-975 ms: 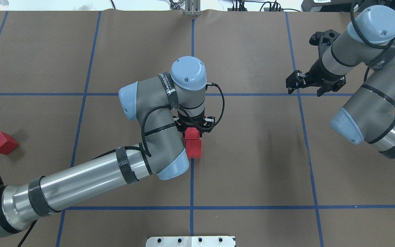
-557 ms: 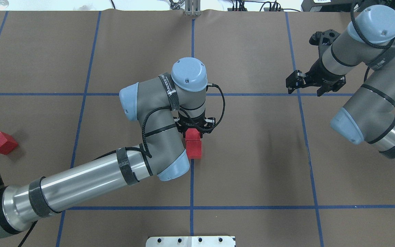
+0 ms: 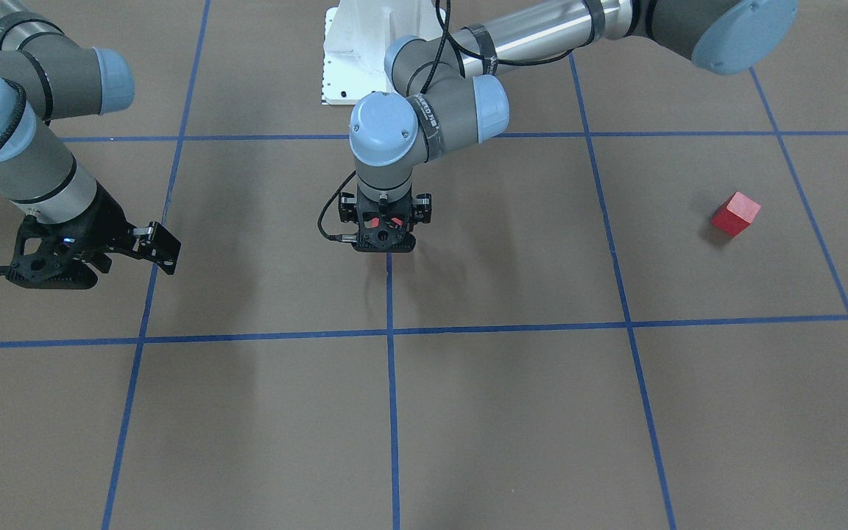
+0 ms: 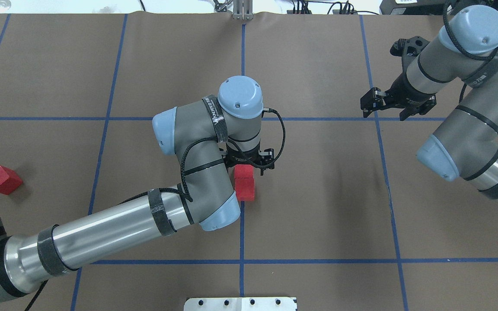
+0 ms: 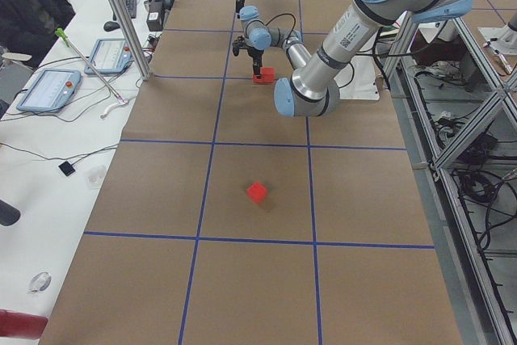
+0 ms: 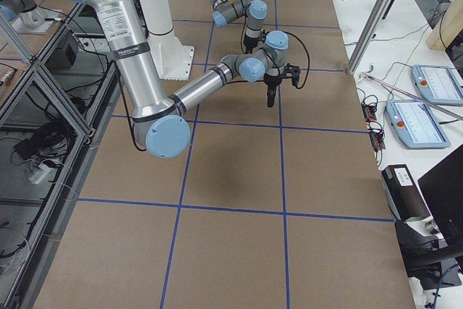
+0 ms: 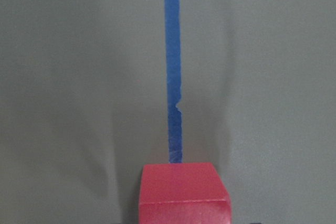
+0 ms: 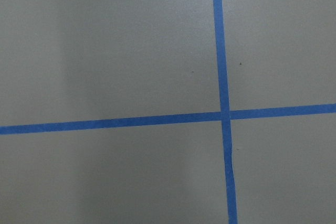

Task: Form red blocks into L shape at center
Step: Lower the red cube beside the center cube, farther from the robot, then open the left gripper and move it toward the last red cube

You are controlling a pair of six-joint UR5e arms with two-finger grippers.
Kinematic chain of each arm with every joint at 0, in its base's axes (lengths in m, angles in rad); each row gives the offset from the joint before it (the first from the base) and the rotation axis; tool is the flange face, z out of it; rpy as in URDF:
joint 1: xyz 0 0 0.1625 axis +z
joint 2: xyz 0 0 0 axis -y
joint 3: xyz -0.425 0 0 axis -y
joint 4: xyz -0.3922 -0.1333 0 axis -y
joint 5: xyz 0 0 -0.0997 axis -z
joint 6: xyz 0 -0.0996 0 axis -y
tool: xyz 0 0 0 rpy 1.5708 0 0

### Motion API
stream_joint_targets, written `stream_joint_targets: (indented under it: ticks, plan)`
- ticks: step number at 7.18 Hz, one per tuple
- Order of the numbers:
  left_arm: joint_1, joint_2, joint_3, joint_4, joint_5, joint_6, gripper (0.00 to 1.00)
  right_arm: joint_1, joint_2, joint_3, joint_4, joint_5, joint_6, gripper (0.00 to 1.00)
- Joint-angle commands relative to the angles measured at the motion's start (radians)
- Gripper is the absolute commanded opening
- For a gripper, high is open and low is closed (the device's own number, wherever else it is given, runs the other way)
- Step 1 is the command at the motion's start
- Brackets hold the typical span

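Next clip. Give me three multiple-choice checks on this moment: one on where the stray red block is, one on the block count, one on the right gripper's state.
1. Where does the lone red block lie?
A. Stacked on the centre blocks
B. On the robot's right side
C. Far out on the robot's left side

2. How many red blocks are on the table?
A. Three
B. Two
C. Five

3. What is the right gripper doing?
A. Clamping a red block
B. Hovering empty, fingers apart
C. Pressing flat on the table

Answers: C, it sits alone near the overhead view's left edge. A, the farther centre block and the nearer centre block sit one behind the other on the blue tape line, plus the lone one. B, its wrist view shows only a bare tape crossing.
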State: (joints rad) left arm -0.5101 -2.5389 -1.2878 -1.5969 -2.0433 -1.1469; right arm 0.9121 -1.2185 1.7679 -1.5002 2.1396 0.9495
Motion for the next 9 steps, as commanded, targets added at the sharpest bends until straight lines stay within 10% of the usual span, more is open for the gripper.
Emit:
stream_joint_targets:
  ticks: [1,3,6,9]
  plan:
    - [-0.013,0.000,-0.025,-0.003,0.000,0.001,1.00,0.002,0.001,0.001,0.000,0.000,0.000,0.99]
    - [-0.074,0.075,-0.149,0.014,-0.014,0.013,1.00,0.005,-0.001,-0.001,0.000,-0.001,0.000,0.99]
    - [-0.213,0.560,-0.567,0.005,-0.044,0.282,1.00,0.010,-0.004,-0.002,0.000,-0.001,0.000,0.99]
    - [-0.446,0.884,-0.592,-0.091,-0.063,0.840,1.00,0.011,-0.009,0.002,0.000,-0.003,0.000,0.99]
